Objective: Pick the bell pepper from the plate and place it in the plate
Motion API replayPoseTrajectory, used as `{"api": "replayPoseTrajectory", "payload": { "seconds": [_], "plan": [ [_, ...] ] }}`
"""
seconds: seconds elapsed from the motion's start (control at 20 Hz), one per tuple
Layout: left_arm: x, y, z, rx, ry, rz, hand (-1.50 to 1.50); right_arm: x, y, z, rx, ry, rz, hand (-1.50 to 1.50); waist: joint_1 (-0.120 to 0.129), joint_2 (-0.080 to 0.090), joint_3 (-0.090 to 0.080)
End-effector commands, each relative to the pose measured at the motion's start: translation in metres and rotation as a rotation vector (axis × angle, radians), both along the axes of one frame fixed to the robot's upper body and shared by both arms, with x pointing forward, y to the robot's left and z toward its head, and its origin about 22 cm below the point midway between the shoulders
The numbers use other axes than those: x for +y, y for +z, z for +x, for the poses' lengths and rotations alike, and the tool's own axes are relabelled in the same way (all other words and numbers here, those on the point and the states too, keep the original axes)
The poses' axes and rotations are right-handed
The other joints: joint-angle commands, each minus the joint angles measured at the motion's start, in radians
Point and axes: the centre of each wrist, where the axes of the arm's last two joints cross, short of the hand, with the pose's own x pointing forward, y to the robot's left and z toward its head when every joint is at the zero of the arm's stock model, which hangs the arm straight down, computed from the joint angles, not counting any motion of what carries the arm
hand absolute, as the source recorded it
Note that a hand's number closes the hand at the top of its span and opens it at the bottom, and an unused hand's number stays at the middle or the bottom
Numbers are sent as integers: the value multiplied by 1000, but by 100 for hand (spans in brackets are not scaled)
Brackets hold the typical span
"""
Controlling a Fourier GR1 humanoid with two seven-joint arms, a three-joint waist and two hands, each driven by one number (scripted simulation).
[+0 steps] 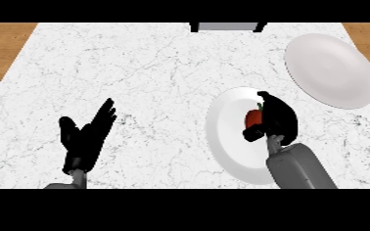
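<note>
With our right hand (pixel 280 120) curled round the bell pepper (pixel 253 119) on the near plate (pixel 224 137), and our left hand (pixel 86 139) resting open at lower left, we judged a straight lift before swinging to the far plate (pixel 325 68) best.

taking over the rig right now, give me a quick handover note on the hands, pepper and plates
Right hand: curled round the red bell pepper, over the near plate.
Left hand: open, resting at the lower left, holding nothing.
Far plate: at the upper right, pepper not yet in it.
Done: the pepper is grasped; I cannot tell if it has left the near plate.
Left: carry it to the far plate, set it down, release.
</note>
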Motion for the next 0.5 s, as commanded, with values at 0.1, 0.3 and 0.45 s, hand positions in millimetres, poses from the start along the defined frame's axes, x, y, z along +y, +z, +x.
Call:
{"api": "replayPoseTrajectory", "payload": {
  "seconds": [0.1,0.3,0.45],
  "plan": [
    [-6,18,-18,23,14,-21,0,-16,-7,5,24,72,-76,150,3,0,-2],
    [12,-15,-2,39,7,-24,0,-4,-7,10,8,84,-105,150,-1,2,-3],
    [-10,-4,5,33,18,-14,0,-4,-24,4,-24,78,-141,150,-1,2,-3]
  ]
}}
